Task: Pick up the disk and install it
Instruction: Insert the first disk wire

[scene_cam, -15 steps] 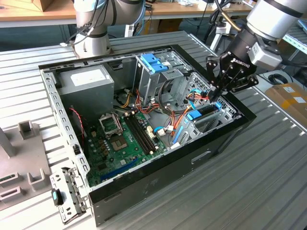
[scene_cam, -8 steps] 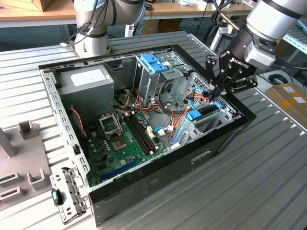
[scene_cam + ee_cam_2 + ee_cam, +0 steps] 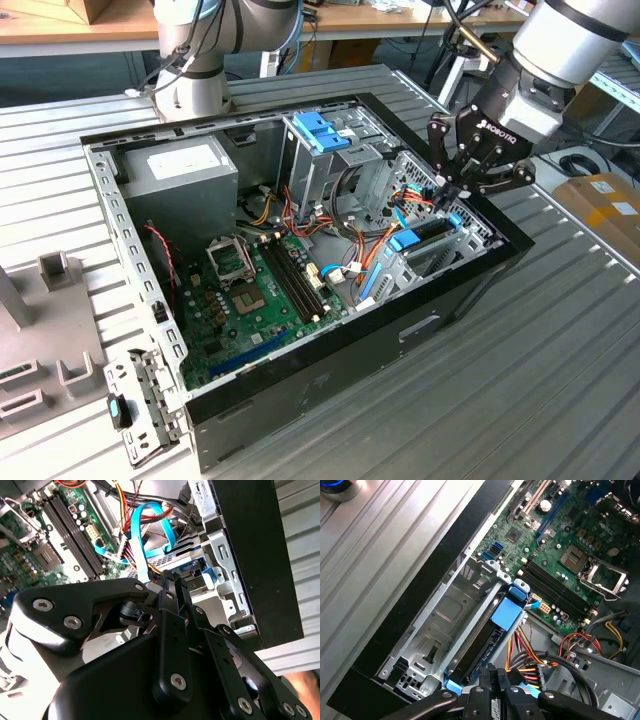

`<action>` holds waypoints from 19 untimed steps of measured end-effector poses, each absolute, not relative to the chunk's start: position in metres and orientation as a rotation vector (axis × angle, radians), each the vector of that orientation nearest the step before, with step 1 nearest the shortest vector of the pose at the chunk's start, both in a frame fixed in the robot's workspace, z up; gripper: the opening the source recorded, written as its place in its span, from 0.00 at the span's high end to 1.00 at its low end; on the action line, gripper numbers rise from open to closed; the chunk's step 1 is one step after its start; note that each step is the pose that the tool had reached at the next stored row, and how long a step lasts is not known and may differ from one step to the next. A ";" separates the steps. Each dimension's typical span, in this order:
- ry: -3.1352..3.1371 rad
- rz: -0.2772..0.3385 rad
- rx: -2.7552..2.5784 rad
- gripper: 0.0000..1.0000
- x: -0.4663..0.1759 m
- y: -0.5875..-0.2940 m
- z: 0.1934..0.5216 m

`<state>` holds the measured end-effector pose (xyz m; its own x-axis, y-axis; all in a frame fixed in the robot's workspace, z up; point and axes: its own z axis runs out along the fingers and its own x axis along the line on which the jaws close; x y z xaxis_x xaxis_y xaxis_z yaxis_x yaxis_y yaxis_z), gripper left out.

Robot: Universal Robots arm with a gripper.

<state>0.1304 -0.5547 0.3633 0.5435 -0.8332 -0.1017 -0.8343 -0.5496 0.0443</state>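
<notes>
Sitting upright on edge in the metal drive bay (image 3: 440, 615) at the case's corner: the disk (image 3: 485, 645), dark body with blue carrier rail, just beside the motherboard (image 3: 560, 555). Not held by the gripper (image 3: 494, 682), fingers nearly closed beside its end, off the blue rail. Seen likewise in the exterior view at the open computer case (image 3: 330, 375).

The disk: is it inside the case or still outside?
Inside: the disk sits in the metal bay at the case's edge, end effector nearly closed beside its end, not gripping it.
</notes>
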 end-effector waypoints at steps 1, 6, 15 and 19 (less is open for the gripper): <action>1.507 0.173 -2.740 0.83 0.130 -0.555 0.363; 1.590 0.172 -2.688 0.83 0.130 -0.555 0.363; 1.735 0.171 -2.590 0.83 0.130 -0.555 0.362; 1.797 0.170 -2.544 0.83 0.130 -0.555 0.362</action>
